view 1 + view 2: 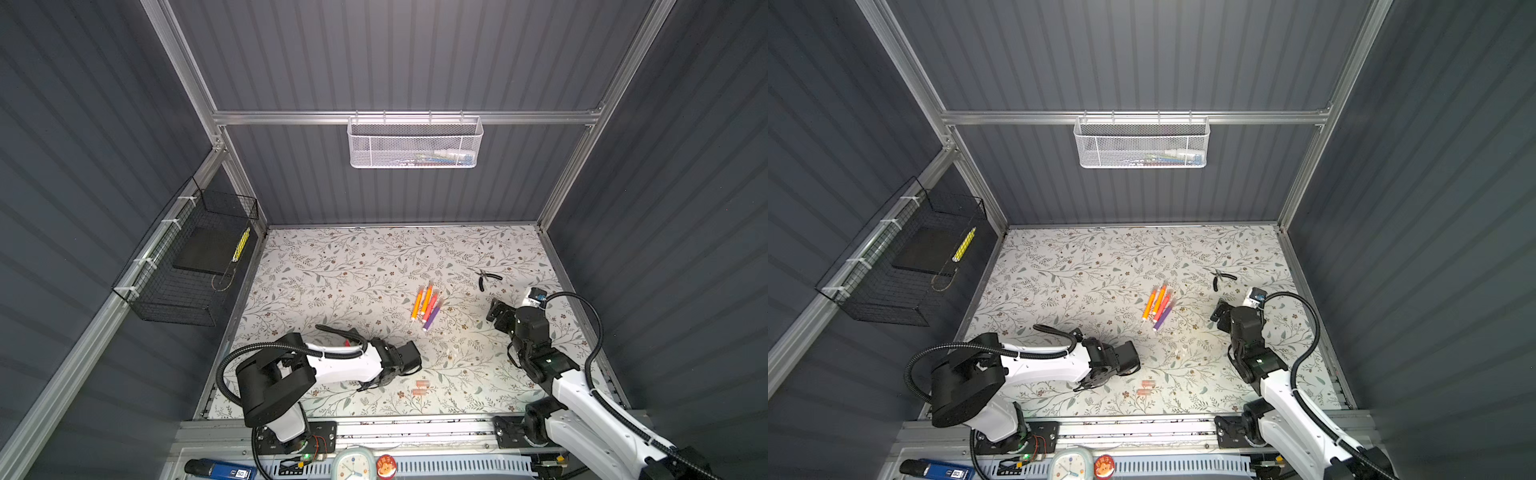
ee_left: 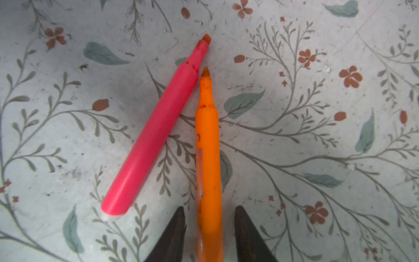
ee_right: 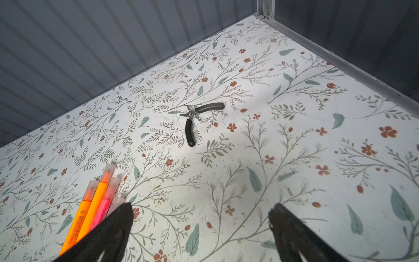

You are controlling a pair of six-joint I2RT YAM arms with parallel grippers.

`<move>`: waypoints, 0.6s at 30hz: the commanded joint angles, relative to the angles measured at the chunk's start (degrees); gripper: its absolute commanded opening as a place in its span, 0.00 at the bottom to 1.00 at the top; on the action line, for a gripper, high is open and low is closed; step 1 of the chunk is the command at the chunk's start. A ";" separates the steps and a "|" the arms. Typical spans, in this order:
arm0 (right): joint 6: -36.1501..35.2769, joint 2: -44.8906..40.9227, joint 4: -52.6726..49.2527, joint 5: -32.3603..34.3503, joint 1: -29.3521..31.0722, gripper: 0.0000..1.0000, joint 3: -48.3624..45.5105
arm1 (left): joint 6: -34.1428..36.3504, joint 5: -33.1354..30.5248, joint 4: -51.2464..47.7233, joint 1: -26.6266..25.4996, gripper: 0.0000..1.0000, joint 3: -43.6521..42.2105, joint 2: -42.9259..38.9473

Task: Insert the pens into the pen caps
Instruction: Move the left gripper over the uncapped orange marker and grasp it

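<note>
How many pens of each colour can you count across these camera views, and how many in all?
Orange pens: 3
Pink pens: 2
Purple pen: 1
Total: 6

On my counter (image 1: 332, 270) four pens (image 1: 426, 308) lie side by side near the middle. The pliers (image 1: 486, 277) lie behind them and further right. My right hand (image 1: 493, 312) sits right of the pens, in front of the pliers. Near the front edge, left of the middle, my left hand (image 2: 208, 208) straddles a fifth pen (image 2: 208, 147); a sixth pen (image 2: 156, 136) slants beside it, their tips close together. Two pen caps (image 1: 420, 387) lie just right of that hand, one behind the other.
</note>
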 commanded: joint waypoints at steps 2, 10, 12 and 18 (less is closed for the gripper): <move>-0.69 -0.45 -0.20 0.05 -0.05 0.96 0.96 | -1.71 2.25 -1.86 -0.36 0.34 0.74 2.95; -0.75 -0.71 -0.27 0.02 -0.05 0.97 0.90 | -0.43 2.66 -0.50 -0.27 0.24 0.39 2.83; -0.67 -0.72 -0.27 -0.01 -0.03 0.96 0.83 | -0.16 3.02 -0.07 -0.27 0.22 0.03 2.73; -0.64 -0.71 -0.18 0.06 -0.05 0.96 0.92 | 6.37 5.54 6.31 2.62 0.14 -1.56 2.68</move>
